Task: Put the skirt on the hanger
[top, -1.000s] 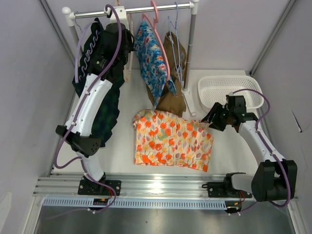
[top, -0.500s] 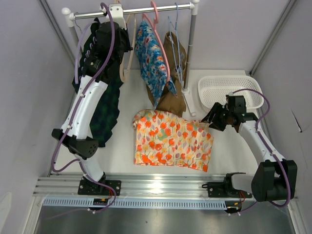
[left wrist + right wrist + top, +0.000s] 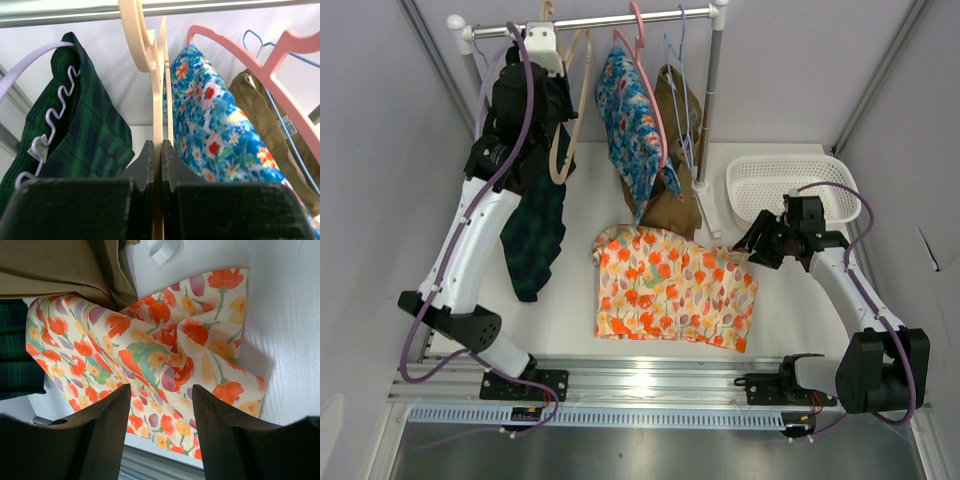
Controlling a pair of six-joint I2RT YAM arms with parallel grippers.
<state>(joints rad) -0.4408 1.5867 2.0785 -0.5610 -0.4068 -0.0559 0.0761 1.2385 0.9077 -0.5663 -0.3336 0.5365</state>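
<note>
From above, my left claw [image 3: 558, 105] is raised to the rail [image 3: 620, 19] at the cream hanger [image 3: 563, 150], which hangs between the green plaid garment [image 3: 535, 230] and the blue floral garment [image 3: 635, 130]; from here the arm hides the grip itself; further along the rail are a pink hanger [image 3: 655, 90], a brown garment [image 3: 675, 205] and a blue hanger [image 3: 682, 110]; the skirt [image 3: 675, 290], orange-flowered, lies rumpled on the bench [image 3: 570, 300] below the rail, on no hanger; my right claw [image 3: 752, 240] sits at its right edge, near the white basket [image 3: 790, 185]. My left wrist view gives what the top view cannot; my two fingers are clenched on the cream hanger's thin upright part, pinching it from both sides, and its hook curves up across the rail; a wavy lavender hanger [image 3: 55, 120] carries the plaid to the left. My right wrist view looks down on the skirt's folded corner, with the brown garment's hem and a strip of plaid beyond it; my right claw is released, its fingers spread with only cloth showing between them, gripping nothing; whether they touch the cloth I cannot tell.
</note>
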